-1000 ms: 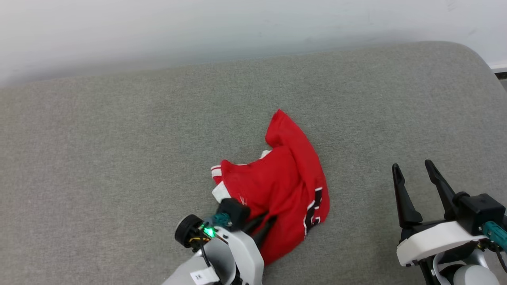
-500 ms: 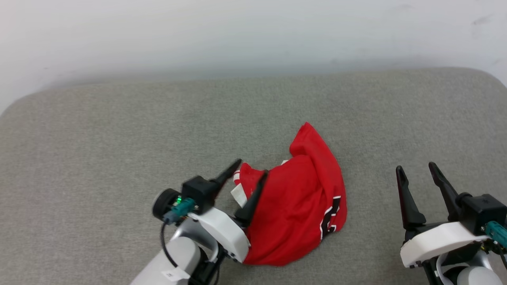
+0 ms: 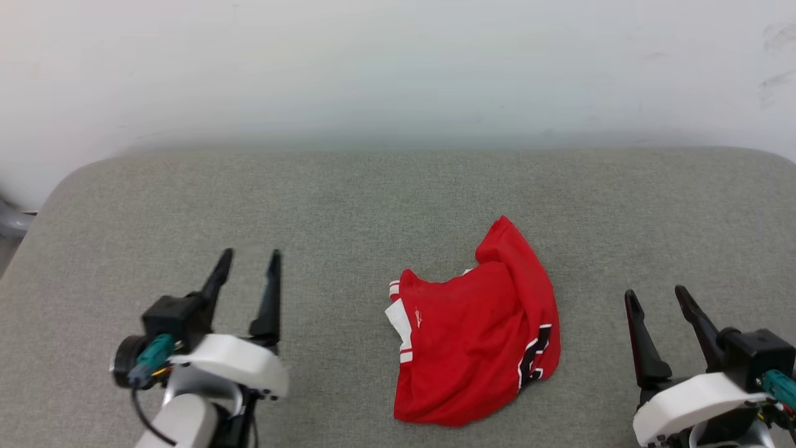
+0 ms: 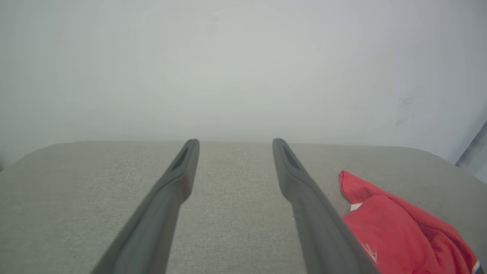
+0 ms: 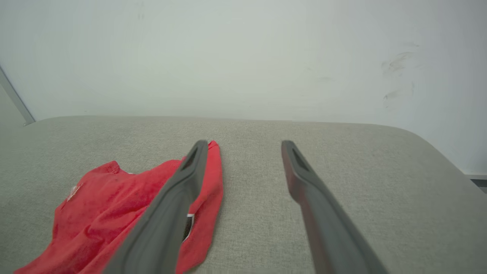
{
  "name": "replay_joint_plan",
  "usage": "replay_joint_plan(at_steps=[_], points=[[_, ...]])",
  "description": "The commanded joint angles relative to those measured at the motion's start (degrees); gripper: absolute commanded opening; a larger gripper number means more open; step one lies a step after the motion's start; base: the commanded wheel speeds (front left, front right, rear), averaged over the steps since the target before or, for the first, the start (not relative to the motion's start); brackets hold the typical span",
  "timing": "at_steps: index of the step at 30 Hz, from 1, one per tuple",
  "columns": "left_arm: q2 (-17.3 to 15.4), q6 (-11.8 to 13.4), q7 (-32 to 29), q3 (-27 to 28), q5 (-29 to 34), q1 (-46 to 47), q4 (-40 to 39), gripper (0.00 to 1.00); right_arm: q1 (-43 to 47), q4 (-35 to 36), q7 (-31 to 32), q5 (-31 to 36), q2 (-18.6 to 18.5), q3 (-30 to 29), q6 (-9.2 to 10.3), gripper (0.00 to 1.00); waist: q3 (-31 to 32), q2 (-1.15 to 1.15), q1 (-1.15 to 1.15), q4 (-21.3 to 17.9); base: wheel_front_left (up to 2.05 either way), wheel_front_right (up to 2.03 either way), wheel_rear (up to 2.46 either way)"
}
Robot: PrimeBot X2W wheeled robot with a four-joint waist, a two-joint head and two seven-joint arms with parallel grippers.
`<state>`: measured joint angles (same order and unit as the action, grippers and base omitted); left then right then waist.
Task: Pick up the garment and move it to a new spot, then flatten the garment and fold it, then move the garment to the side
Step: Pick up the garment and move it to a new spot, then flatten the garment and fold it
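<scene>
- Jaws of the left gripper (image 3: 251,254) are standing wide open and empty; a second ago they were pinched shut on the shirt's (image 3: 472,348) near left edge.
- Left gripper is now sitting well apart from the shirt, off to its left, over bare grey cushion (image 3: 348,205).
- Right gripper (image 3: 655,291) is also standing open and empty, near the shirt's right side, not touching; its pose is staying as it was.
- Head camera is shifting between pictures, so the shirt's drift across the view is not counting as a move.
- Shirt is lying crumpled on the cushion between the two grippers, toward the near edge. White sleeve (image 3: 393,317) with stripe trim is peeking out on the left; black-and-white graphic (image 3: 536,358) is curling along the near right edge.
- Reading: the release is marking the end of the carry, so the move to a new spot is looking done.
- Flattening is looking like the step in hand; nothing is spread yet.
- Next move is likely calling for the right gripper alone reaching to the shirt's near right edge; layers are bunching, so catching two at once is the risk.
</scene>
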<state>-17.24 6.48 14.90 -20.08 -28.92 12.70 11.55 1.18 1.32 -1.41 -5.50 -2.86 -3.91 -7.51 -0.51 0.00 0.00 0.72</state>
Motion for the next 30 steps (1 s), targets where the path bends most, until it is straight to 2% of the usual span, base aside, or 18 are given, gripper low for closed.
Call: replay_joint_plan(at_steps=[1, 7, 16, 21, 26, 30], points=[[-0.25, 0.22, 0.39, 0.53, 0.28, -0.92, -0.6, 1.0, 0.68, 0.14, 0.14, -0.02, -0.03, -0.15, 0.04, 1.0, 0.15, 0.0, 0.0, 0.0, 0.0, 0.0, 0.0], [-1.55, 0.84, 0.34, 3.34, 1.56, -5.39, -2.93, 1.0, 1.99, 0.84, 0.8, 0.25, -0.03, -0.59, 0.04, 1.0, 0.75, 0.0, 0.0, -0.12, 0.0, 0.0, 0.0], [-0.7, 0.42, 0.3, 3.79, 2.48, -6.3, -3.69, 1.0, 1.48, 1.26, 3.16, 0.27, -0.03, -0.01, 0.03, 1.0, 0.57, 0.0, 0.0, -0.09, 0.0, 0.0, 0.0], [-0.06, -0.2, 0.3, 3.85, 3.03, -5.12, -3.94, 1.0, -1.01, 0.26, 11.25, -0.92, -0.01, 3.51, 0.03, 1.0, -0.84, 0.0, 0.0, 0.61, 0.0, 0.0, 0.0], [0.83, -0.88, 0.3, 3.9, 3.63, -3.8, -4.39, 1.0, -4.76, -1.09, 24.54, -1.31, -0.11, 8.64, 0.03, 1.0, -2.65, 0.0, 0.0, 2.23, 0.0, 0.0, 0.0], [1.31, -1.9, 0.3, 4.02, 4.2, -2.29, -4.58, 1.0, -8.78, -1.68, 33.36, -2.64, -1.88, 13.13, 0.04, 1.0, -4.6, 0.0, 0.0, 4.23, 0.0, 0.0, 0.0]])
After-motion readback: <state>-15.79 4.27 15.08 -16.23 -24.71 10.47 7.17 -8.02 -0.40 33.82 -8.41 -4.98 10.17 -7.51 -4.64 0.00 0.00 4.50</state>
